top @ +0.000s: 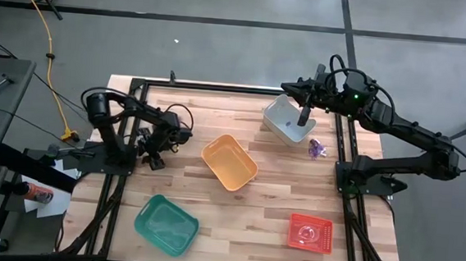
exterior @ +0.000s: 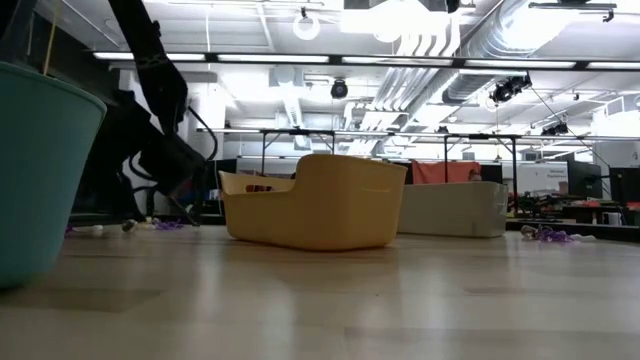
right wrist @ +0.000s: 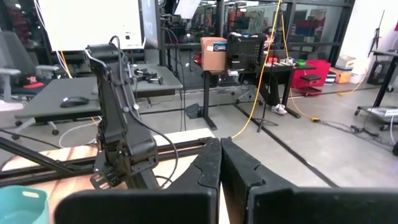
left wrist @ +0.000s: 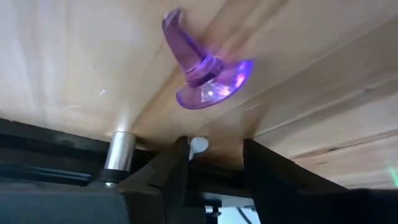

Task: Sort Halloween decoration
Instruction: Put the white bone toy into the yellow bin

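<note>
Left gripper (left wrist: 214, 163) low at the worktop's left edge, jaws spread around a small whitish trinket (left wrist: 198, 145), purple witch hat (left wrist: 205, 68) just beyond. Right gripper (top: 305, 117) over grey bin (top: 287, 120), jaws pressed together.

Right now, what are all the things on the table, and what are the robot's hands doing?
Bins: four. Orange bin in the middle; grey bin at the far right; green bin near left; red bin near right.
Witch hat: one, purple, lying on the wood just ahead of the left gripper.
Purple trinkets: small cluster, on the table beside the grey bin.
Table: one, light wood.
Left gripper: open, low over the table's left side.
Right gripper: shut, above the grey bin.
</note>
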You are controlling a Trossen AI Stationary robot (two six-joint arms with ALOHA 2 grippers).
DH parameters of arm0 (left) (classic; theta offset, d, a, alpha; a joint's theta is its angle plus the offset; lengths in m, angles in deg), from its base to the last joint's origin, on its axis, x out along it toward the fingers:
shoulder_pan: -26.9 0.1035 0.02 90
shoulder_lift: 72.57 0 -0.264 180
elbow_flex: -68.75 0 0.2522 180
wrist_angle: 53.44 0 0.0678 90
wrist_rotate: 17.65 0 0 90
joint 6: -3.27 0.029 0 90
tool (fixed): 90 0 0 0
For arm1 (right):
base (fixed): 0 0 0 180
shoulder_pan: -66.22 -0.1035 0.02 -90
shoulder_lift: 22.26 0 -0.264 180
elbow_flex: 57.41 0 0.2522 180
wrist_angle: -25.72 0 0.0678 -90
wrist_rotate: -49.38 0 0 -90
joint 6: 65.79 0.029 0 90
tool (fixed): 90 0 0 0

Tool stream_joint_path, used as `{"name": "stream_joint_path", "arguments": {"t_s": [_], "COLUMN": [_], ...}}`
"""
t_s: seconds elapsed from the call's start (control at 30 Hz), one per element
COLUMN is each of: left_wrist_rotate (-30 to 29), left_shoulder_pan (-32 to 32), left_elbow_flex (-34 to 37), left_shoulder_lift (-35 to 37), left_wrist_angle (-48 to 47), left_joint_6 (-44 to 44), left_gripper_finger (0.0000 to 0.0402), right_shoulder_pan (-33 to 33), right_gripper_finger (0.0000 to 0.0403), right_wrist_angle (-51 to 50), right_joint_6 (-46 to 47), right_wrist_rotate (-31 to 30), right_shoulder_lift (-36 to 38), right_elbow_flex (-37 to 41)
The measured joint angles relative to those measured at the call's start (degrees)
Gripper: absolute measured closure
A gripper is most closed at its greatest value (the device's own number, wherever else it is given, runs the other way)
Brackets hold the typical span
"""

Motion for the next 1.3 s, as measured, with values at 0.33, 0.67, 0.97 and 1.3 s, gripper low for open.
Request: {"name": "stream_joint_path", "arguments": {"t_s": [0.33, 0.67, 0.97, 1.3], "left_wrist_rotate": [0.12, -0.05, 2.8, 3.62], "left_shoulder_pan": [0.32, 0.3, 0.32, 0.32], "left_elbow_flex": [0.07, 0.13, -0.84, -8.16], "left_shoulder_lift": [-3.29, -3.31, -2.08, 0.8], "left_wrist_angle": [-0.22, -0.08, -1.16, -0.93], "left_joint_6": [1.46, 1.46, 2.49, 3.99], "left_gripper_finger": [0.0289, 0.0384, 0.0399, 0.0401], "right_shoulder_pan": [-0.01, -0.01, -0.01, -0.03], "right_gripper_finger": [0.0402, 0.0402, 0.0402, 0.0402], "right_wrist_angle": [-2.66, -3.0, -3.0, -3.0], "right_joint_6": [1.71, 1.68, 1.52, 1.34], "right_wrist_rotate": [0.02, 0.02, 0.02, 0.02], "right_shoulder_lift": [0.0, 0.0, 0.0, 0.0], "right_elbow_flex": [0.0, 0.0, 0.0, 0.0]}}
